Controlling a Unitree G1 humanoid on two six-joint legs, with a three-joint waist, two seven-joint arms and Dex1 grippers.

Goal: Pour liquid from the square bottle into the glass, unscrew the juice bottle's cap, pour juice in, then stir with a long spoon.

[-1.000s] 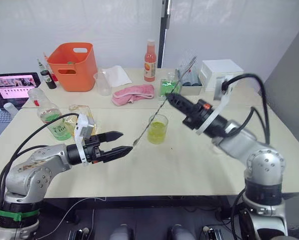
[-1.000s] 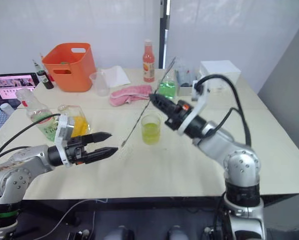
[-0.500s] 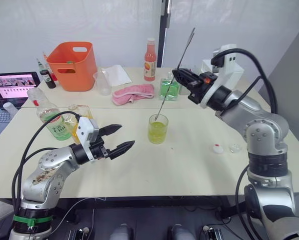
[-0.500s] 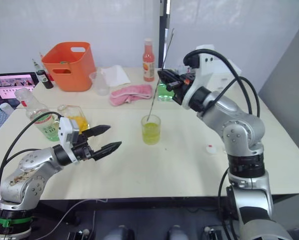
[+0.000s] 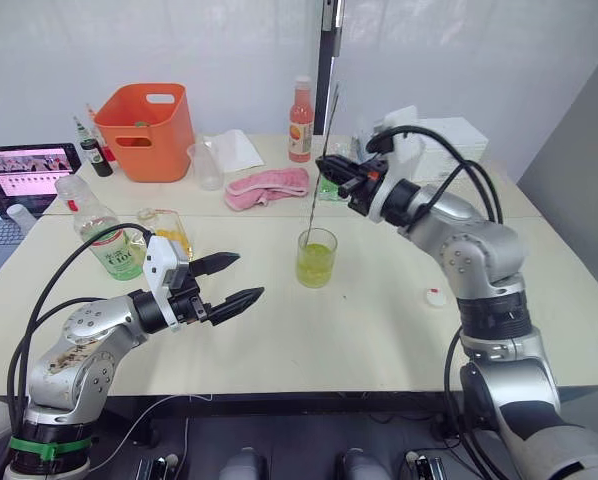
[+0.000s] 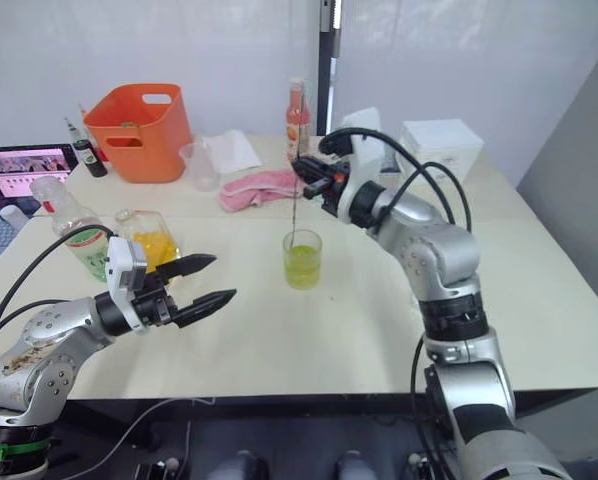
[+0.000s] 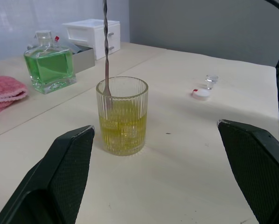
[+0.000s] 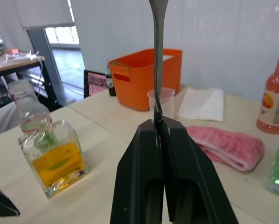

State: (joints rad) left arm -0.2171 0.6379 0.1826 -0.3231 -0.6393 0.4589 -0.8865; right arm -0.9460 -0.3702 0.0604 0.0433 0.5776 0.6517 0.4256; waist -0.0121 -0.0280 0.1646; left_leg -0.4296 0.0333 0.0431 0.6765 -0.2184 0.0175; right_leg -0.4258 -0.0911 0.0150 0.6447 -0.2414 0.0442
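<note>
My ribbed clear glass (image 5: 316, 258) at mid-table already holds yellow-green drink, and the small white cap (image 5: 435, 296) lies loose to its right, so I judge both pours done and only stirring left. My right gripper (image 6: 301, 178) pinches the thin twisted steel stem of the long spoon (image 7: 105, 49), which stands near upright with its bowl dipped in the drink. My left gripper (image 5: 237, 281) hangs spread wide and empty near-left of the glass, while the faceted square bottle (image 5: 166, 234) and the soft plastic juice bottle (image 5: 101, 234) rest at far left.
</note>
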